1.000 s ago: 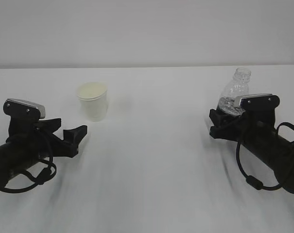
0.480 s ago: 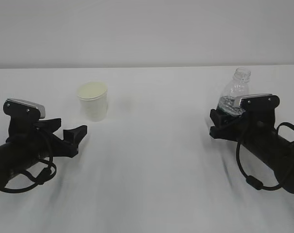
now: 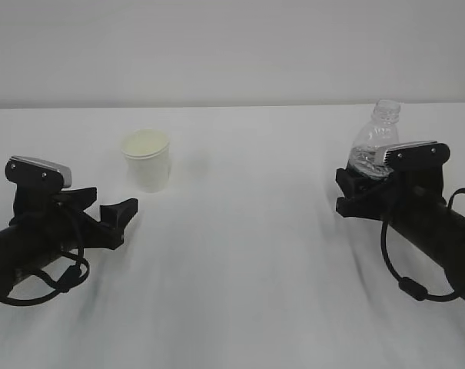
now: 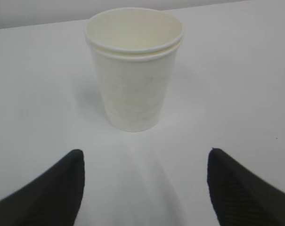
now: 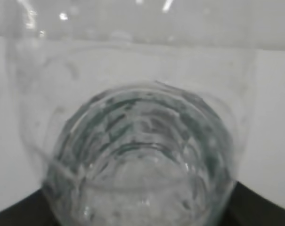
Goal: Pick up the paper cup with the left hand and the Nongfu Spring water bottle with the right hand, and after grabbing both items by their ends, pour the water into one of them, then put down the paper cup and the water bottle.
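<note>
The paper cup (image 3: 147,161) stands upright on the white table, left of centre. It fills the upper middle of the left wrist view (image 4: 133,80), looking like two nested cups. My left gripper (image 3: 109,201) sits low just in front of it, open, with bare table between its fingertips (image 4: 144,162). On the right, the Nongfu Spring water bottle (image 3: 374,140) is capless and leans slightly right. My right gripper (image 3: 357,188) is shut on its lower body. In the right wrist view the ribbed bottle (image 5: 142,155) fills the frame between the dark fingers. I cannot make out water clearly.
The white table (image 3: 240,254) stretches between the two arms, and its far edge meets a pale wall behind the cup and bottle. A black cable (image 3: 405,280) loops under the right arm. Nothing else stands on the surface.
The right arm has shifted a little up and to the right with the bottle, whose neck tips about as far right as before. The left arm and the cup have not moved.
</note>
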### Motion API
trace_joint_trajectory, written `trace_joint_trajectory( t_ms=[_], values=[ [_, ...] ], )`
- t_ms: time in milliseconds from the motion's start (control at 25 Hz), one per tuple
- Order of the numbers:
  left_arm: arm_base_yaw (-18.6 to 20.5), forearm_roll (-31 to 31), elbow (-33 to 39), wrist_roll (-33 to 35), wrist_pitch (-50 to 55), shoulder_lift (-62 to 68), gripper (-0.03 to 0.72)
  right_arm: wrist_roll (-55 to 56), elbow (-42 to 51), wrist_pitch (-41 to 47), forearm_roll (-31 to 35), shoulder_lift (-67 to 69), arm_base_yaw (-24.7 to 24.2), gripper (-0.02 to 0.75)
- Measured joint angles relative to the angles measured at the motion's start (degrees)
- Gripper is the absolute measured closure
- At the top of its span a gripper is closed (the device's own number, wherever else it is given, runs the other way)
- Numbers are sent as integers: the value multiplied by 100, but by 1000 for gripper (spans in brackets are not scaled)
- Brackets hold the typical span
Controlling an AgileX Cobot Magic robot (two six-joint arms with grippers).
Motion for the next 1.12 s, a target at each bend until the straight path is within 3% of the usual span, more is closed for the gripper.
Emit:
trace_joint_trajectory(
  t_ms=[840, 1120],
  values=[
    [0, 515, -5, 0, 0, 0, 95, -41, 1005, 8, -162, -1066, 0, 330],
    [0, 598, -315, 0, 0, 0, 79, -50, 1043, 8, -272, -1109, 0, 330]
  ],
)
